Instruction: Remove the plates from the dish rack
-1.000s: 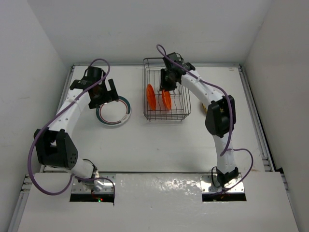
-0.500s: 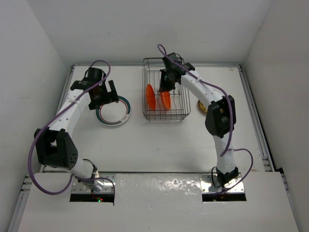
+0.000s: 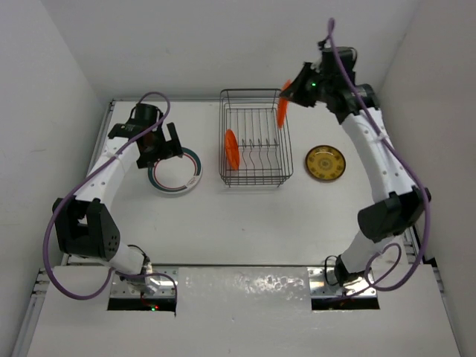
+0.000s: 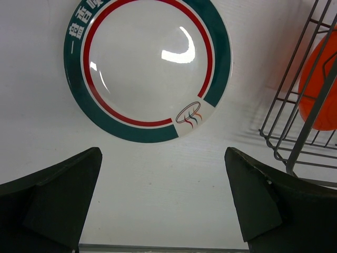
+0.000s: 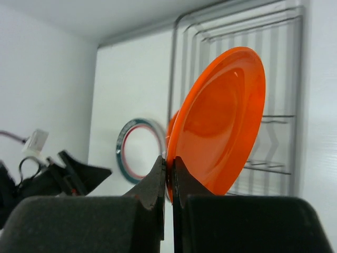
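Right arm point(image 3: 375, 149) swinging up and rightward since a second ago, lifting one orange plate point(image 5: 221, 121) out of the dish rack point(image 3: 256, 181); now holding it over the rack's far right corner. Second orange plate point(image 3: 231, 149) standing upright in the rack's left part. Ringed plate point(image 4: 147, 68) lying flat left of the rack, yellowish-brown plate point(image 3: 325, 163) lying right of it. Right gripper point(image 5: 168, 163) clamping the orange plate's rim, fingers pressed together. Left gripper point(image 4: 162, 153) hovering by the ringed plate, fingers spread wide, gripping nothing.
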`<state>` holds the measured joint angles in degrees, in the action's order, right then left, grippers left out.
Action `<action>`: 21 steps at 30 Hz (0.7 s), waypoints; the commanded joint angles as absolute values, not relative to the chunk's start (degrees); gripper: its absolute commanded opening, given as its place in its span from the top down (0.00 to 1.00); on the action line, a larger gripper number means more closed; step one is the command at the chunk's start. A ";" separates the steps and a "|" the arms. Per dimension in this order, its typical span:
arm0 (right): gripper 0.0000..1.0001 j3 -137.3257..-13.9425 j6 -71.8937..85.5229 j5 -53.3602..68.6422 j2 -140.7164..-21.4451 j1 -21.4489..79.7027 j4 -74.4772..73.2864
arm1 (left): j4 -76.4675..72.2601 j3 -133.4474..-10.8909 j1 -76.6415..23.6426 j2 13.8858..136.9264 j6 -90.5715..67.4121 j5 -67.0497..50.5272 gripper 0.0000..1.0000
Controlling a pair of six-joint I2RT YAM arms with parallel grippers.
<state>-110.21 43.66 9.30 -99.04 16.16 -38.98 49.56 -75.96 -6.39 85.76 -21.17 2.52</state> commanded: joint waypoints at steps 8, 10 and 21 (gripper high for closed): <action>1.00 -105.73 29.46 -8.08 -101.76 5.89 -50.62 | 50.27 -83.84 -6.59 85.69 -21.97 4.92 0.00; 1.00 -105.38 28.31 -9.13 -105.02 4.66 -50.98 | 51.32 -85.51 -6.59 86.31 -21.54 5.45 0.00; 0.99 -99.23 26.10 -9.84 -112.32 3.87 -44.56 | 53.35 -84.64 -6.59 86.05 -20.83 5.80 0.00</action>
